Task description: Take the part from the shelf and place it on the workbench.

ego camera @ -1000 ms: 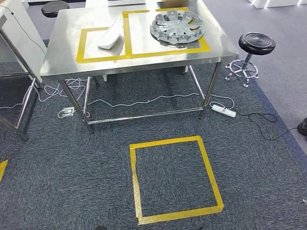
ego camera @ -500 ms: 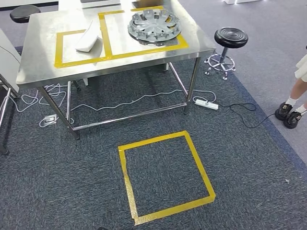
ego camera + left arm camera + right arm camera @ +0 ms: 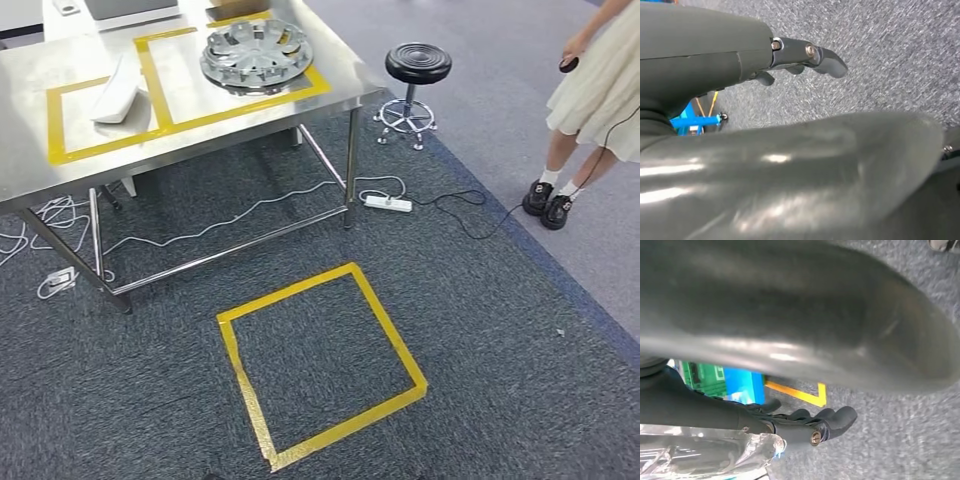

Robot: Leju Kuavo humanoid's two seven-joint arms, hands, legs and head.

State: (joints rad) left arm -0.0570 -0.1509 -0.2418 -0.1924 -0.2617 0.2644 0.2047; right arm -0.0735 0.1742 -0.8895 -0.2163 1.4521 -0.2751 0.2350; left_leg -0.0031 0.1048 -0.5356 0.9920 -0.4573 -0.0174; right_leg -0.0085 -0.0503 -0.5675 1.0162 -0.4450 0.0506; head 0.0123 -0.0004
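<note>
A steel workbench point(image 3: 189, 140) stands at the upper left of the head view. On it, inside yellow tape frames, lie a silver wheel cover point(image 3: 256, 55) and a white curved part point(image 3: 117, 92). My left hand point(image 3: 734, 55) hangs over grey carpet with its fingers point(image 3: 828, 62) stretched out and nothing in it. My right hand point(image 3: 802, 425) hangs the same way, its fingers point(image 3: 840, 417) straight and apart from the thumb, holding nothing. Crinkled clear plastic point(image 3: 704, 452) lies beside that hand; I cannot tell what it is.
A yellow tape square point(image 3: 391, 328) marks the carpet in front of me. A black stool point(image 3: 417, 62) stands right of the workbench, a power strip point(image 3: 389, 203) and cables lie under it. A person point(image 3: 596, 90) in a pale skirt stands at the far right.
The camera has turned to the right, so the workbench and floor square have slid left in the picture. The person has come more fully into view at the right.
</note>
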